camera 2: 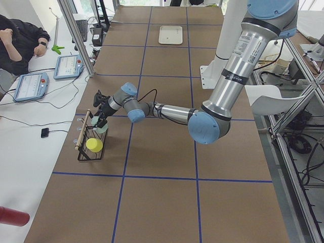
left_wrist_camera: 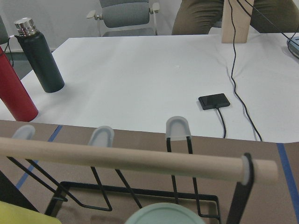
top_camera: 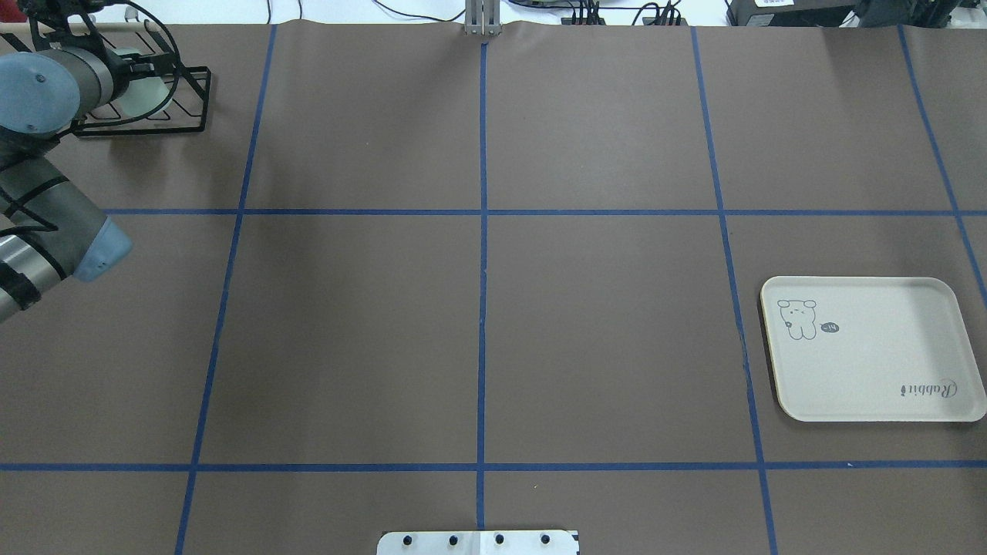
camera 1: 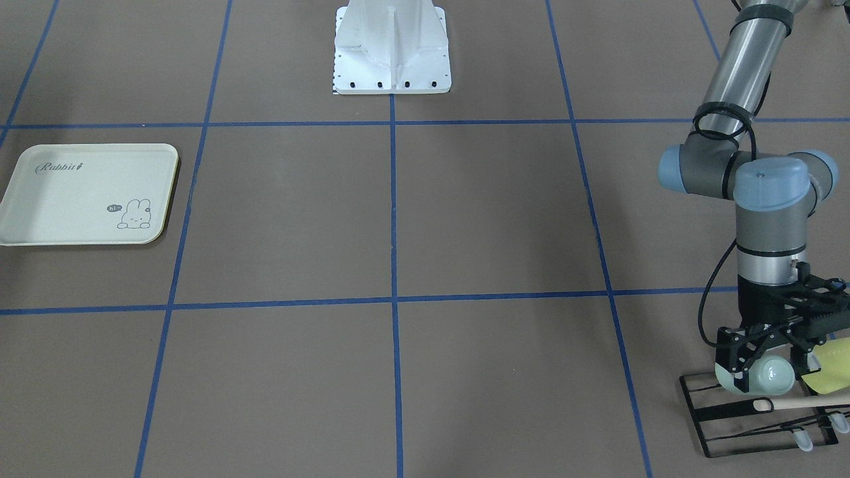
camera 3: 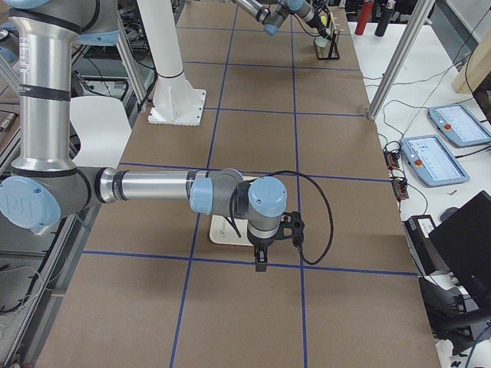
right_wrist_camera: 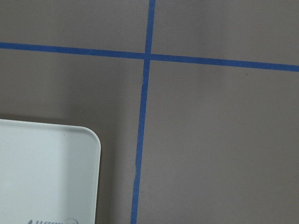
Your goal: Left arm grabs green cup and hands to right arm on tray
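Note:
The green cup [camera 1: 773, 375] lies tilted in a black wire rack [camera 1: 702, 415] at the table's far left corner. It also shows in the overhead view [top_camera: 148, 91] and at the bottom of the left wrist view [left_wrist_camera: 163, 215]. My left gripper [camera 1: 770, 368] reaches down into the rack with a finger on each side of the cup, and it looks open. The cream tray [camera 1: 86, 192] lies flat and bare on the other side [top_camera: 871, 354]. My right gripper [camera 3: 261, 261] hangs over the tray's corner [right_wrist_camera: 42, 172]. It is open.
A yellow-green cup [camera 1: 833, 365] sits in the same rack beside the green one. A wooden dowel [left_wrist_camera: 140, 158] runs along the rack's top. A dark bottle [left_wrist_camera: 39, 56] and a red bottle [left_wrist_camera: 14, 88] stand on the white desk beyond. An operator [camera 2: 20, 40] sits there.

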Action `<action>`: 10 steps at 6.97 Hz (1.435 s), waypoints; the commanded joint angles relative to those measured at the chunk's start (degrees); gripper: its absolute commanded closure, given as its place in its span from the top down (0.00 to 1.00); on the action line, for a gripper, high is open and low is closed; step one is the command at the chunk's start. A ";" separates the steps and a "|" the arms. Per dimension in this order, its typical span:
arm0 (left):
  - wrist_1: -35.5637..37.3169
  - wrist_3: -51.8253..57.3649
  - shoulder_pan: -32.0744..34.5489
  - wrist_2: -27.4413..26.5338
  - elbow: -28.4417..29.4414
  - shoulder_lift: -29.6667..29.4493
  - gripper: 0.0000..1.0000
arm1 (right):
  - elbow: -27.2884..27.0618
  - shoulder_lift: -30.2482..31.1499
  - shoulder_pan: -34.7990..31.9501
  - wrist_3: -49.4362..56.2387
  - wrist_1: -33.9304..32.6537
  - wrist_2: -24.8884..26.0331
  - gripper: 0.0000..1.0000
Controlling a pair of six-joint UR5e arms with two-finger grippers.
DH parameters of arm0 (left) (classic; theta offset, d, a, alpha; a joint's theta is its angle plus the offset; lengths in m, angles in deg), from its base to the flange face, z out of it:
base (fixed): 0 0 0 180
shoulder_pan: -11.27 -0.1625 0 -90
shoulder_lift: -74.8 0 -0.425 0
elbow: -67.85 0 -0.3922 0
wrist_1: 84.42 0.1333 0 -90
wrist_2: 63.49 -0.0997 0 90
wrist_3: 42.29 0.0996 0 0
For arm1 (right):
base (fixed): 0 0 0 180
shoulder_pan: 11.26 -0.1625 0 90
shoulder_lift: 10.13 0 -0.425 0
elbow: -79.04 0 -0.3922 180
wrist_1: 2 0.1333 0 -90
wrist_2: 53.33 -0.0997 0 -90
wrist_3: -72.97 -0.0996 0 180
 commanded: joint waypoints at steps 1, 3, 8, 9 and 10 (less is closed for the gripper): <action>-0.03 -0.09 -0.04 0.00 -0.08 -0.09 0.86 | 0.00 0.00 0.00 0.00 0.00 0.00 1.00; -0.12 -0.09 -0.04 0.00 -0.08 0.00 0.81 | 0.00 0.00 0.00 0.00 0.00 0.00 1.00; -0.30 0.09 0.23 -0.09 -1.39 0.08 0.50 | 0.00 0.00 0.00 0.00 0.00 0.00 1.00; -0.30 0.09 0.49 0.00 -1.92 0.08 0.50 | 0.09 0.09 0.00 0.00 0.00 0.00 1.00; -0.30 0.17 0.58 -0.09 -2.28 0.08 0.50 | 0.09 0.09 0.00 0.00 0.00 0.00 1.00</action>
